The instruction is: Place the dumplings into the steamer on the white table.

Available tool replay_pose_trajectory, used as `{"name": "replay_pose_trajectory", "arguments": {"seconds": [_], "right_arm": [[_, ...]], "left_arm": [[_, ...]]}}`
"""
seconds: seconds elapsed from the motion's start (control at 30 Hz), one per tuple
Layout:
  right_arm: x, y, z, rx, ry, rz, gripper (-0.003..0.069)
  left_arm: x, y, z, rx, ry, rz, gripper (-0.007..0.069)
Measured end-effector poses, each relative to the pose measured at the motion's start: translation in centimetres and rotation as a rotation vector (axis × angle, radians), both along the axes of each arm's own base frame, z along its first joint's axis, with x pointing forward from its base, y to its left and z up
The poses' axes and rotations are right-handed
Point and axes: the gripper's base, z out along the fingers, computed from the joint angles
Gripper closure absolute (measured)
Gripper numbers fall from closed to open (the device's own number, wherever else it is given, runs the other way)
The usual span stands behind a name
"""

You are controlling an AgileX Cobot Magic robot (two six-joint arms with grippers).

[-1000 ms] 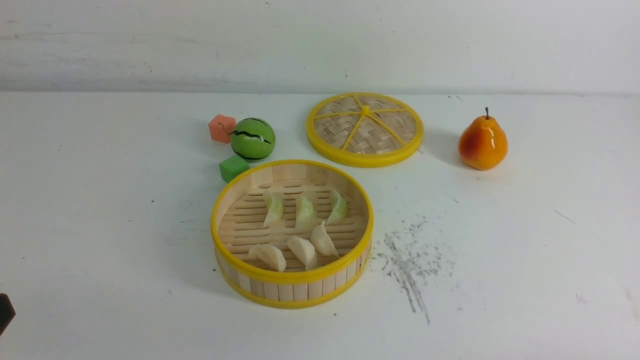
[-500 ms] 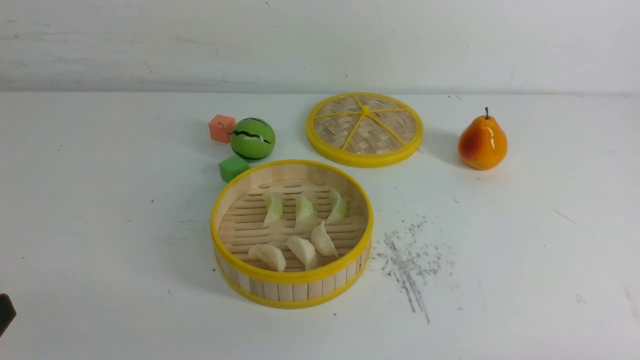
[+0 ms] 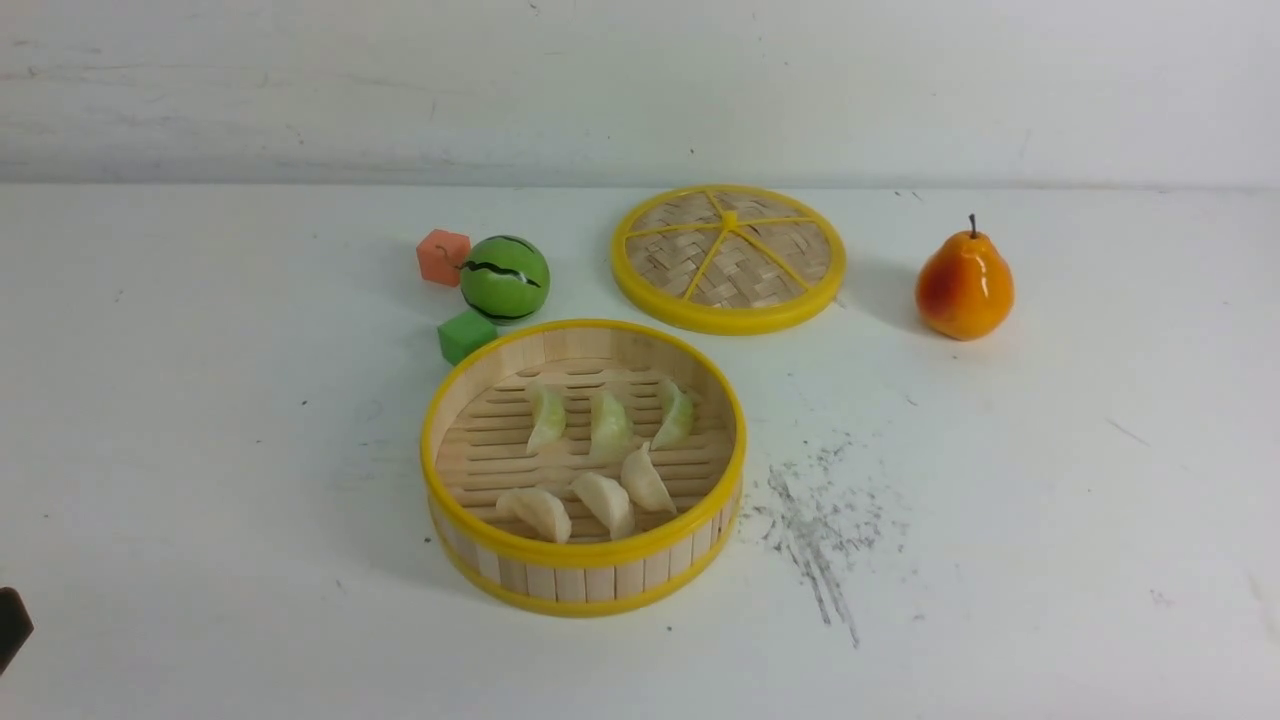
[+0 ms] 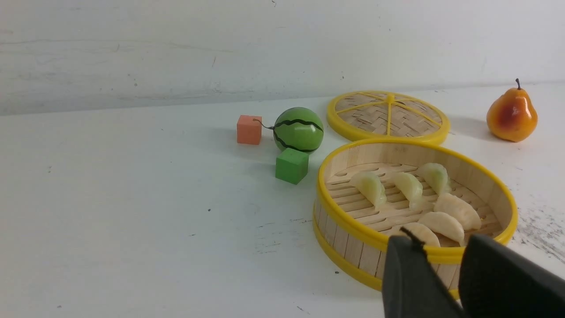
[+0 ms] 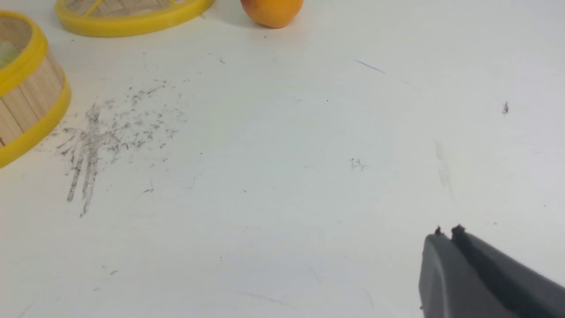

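The steamer [image 3: 585, 575] stands on the white table [image 3: 200, 450] near the middle front. All six dumplings lie inside it: three pale green ones [image 3: 610, 425] in a far row and three cream-white ones [image 3: 606, 503] in a near row. In the left wrist view the steamer [image 4: 353, 247] and dumplings [image 4: 408, 185] show just beyond my left gripper [image 4: 441, 242], which is open and empty. Only a dark bit of it [image 3: 12, 625] shows at the front view's left edge. My right gripper [image 5: 446, 231] is shut and empty over bare table, well right of the steamer [image 5: 26, 88].
The flat woven lid [image 3: 730, 257] lies behind the steamer. A pear [image 3: 965, 285] stands at the right. A toy watermelon [image 3: 505, 277], an orange cube [image 3: 443, 256] and a green cube [image 3: 465, 335] sit behind the steamer's left. Grey scuffs [image 3: 815, 520] mark the table.
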Motion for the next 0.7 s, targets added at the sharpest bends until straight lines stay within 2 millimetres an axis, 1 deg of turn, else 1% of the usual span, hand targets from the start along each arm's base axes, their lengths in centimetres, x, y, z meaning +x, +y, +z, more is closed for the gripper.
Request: {"name": "replay_pose_trajectory", "arguments": {"seconds": [0.33, 0.43, 0.57, 0.7], "right_arm": [[0.0, 0.0, 0.0, 0.000, 0.000, 0.000, 0.0639], [0.0, 0.0, 0.0, -0.001, 0.000, 0.000, 0.0637], [0.0, 0.0, 0.0, -0.002, 0.000, 0.000, 0.0634], [0.0, 0.0, 0.0, 0.001, 0.000, 0.000, 0.0627]], "left_arm": [[0.0, 0.0, 0.0, 0.000, 0.000, 0.000, 0.0439], [-0.1, 0.0, -0.3, -0.001, -0.003, 0.003, 0.0439], [-0.6, 1.0, -1.2, 0.031, -0.023, 0.116, 0.0439], [-1.0, 1.2, -2.4, -0.083, -0.063, 0.192, 0.0446]]}}
